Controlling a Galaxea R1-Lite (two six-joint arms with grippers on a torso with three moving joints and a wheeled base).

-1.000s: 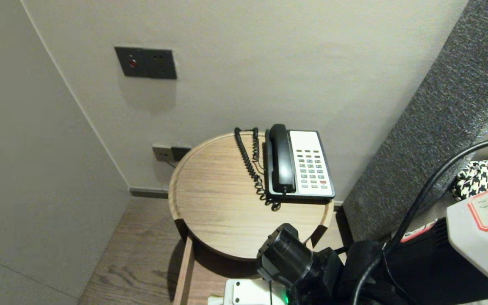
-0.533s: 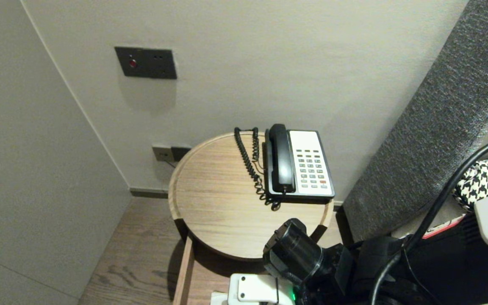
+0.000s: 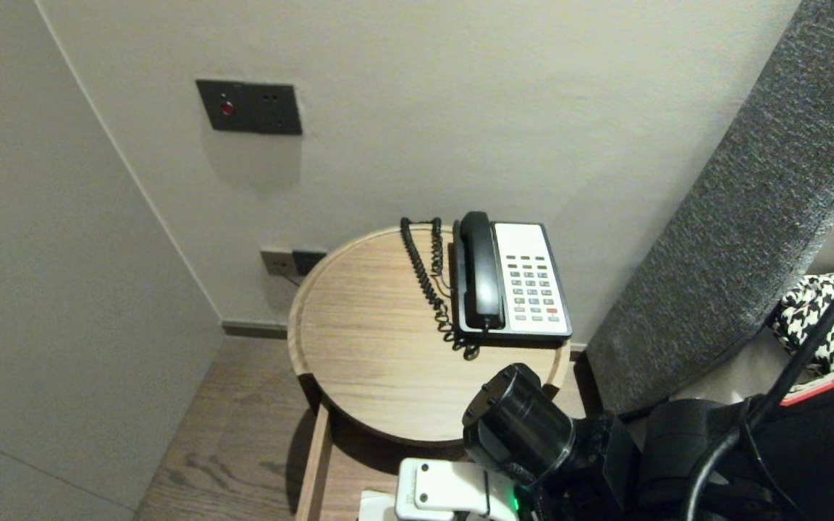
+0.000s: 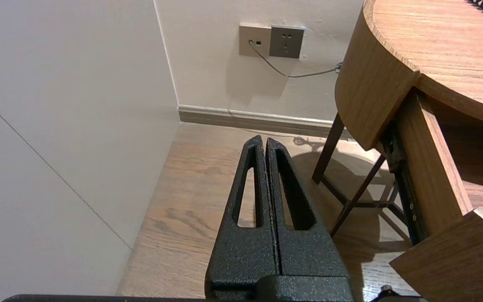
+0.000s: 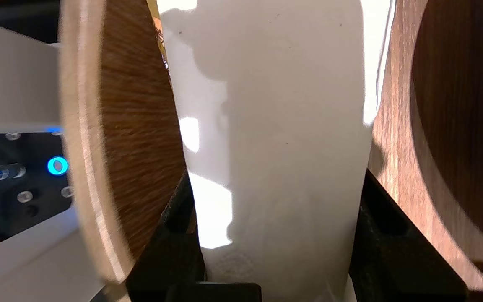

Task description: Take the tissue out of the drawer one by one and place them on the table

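In the right wrist view my right gripper (image 5: pixel 274 180) is shut on a smooth white object (image 5: pixel 275 105) that fills the gap between its black fingers (image 5: pixel 178 218). Blurred wooden surfaces (image 5: pixel 128 126) stand close on both sides of it. The head view shows only that arm's black wrist (image 3: pixel 522 427) low in front of the round wooden table (image 3: pixel 366 362); its fingers are hidden there. My left gripper (image 4: pixel 262 140) hangs shut and empty above the wooden floor (image 4: pixel 191 197) beside the table, parked.
A black and white desk phone (image 3: pixel 511 282) with a coiled cord (image 3: pixel 428 282) sits at the table's back right. A drawer (image 3: pixel 316 463) stands pulled out under the table. Walls close in on the left and behind; a grey upholstered panel (image 3: pixel 735 217) rises on the right.
My right wrist has shifted to the right below the table's front edge, and the white forearm cover has slid out of the head view. The left arm and phone have not moved.
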